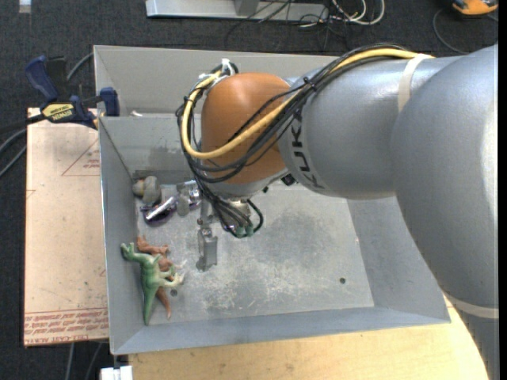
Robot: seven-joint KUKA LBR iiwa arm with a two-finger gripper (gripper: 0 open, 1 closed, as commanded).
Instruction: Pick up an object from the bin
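Observation:
My gripper (206, 258) hangs below the orange cover, low over the bin floor left of the middle. Nothing shows in it. Just to its left lies a green toy dinosaur (148, 282), stretched along the bin's left wall. An orange-brown toy lizard (155, 251) lies against the dinosaur's upper end. Further up, a dark purple, shiny object (159, 210) lies near the back left corner, with a grey stone-like lump (146, 187) above it.
The big grey arm and its cables cover the bin's right side and back. A small dark speck (342, 280) lies on the scuffed floor right of the middle.

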